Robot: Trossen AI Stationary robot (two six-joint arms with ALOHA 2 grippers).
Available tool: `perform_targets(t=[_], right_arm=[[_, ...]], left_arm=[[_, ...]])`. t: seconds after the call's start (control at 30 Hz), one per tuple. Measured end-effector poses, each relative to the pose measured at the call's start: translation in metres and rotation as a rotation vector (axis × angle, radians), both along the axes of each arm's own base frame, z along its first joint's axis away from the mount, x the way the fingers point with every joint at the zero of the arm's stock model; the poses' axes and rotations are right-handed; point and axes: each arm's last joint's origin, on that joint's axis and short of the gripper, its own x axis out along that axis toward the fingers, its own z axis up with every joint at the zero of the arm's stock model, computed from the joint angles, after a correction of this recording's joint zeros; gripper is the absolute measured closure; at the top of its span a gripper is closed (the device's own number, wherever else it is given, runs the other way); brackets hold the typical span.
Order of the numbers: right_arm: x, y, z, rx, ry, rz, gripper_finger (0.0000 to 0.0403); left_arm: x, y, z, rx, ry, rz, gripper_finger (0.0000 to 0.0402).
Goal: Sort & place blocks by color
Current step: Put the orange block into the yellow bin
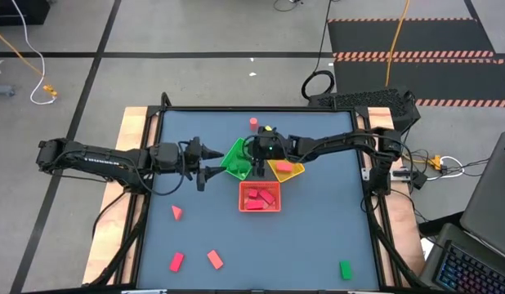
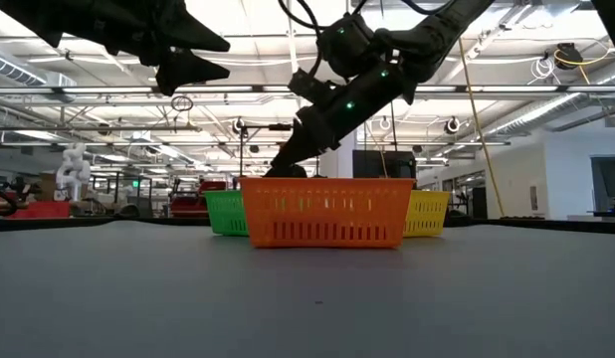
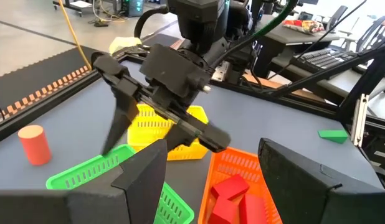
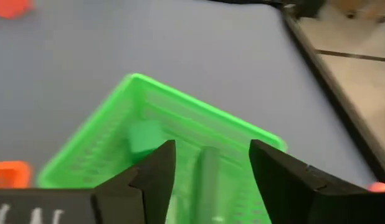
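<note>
My right gripper hangs open over the green tray, fingers pointing down into it. A green block lies on the tray floor, and a second green piece shows below the gap between the fingers. My left gripper is open and raised just left of the green tray. The red tray holds red blocks. A salmon block lies in the yellow tray. Loose on the table are a red cylinder, a wedge, a red brick, a salmon brick and a green block.
The three trays stand close together at the table's middle, the red one nearest the near edge. Both arms meet over the green tray, their grippers a short way apart. Open table surface lies to the near left and near right around the loose blocks.
</note>
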Motion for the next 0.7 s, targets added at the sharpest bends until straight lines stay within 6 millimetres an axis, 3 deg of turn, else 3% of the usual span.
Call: perform_targets(t=[0.27, 0.47, 0.7], right_arm=[[0.0, -0.021, 0.01, -0.137, -0.078, -0.21, 0.0177], [-0.01, -0.06, 0.015, -0.015, -0.199, -0.379, 0.017], [-0.029, -0.099, 0.008, 0.209, -0.204, -0.426, 0.0175]], left_arm=[[0.0, -0.001, 0.0, -0.002, -0.001, -0.002, 0.0149], [0.0, 0.0, 0.0, -0.002, -0.002, -0.001, 0.0149], [0.0, 0.0, 0.0, -0.001, -0.002, -0.001, 0.0149]])
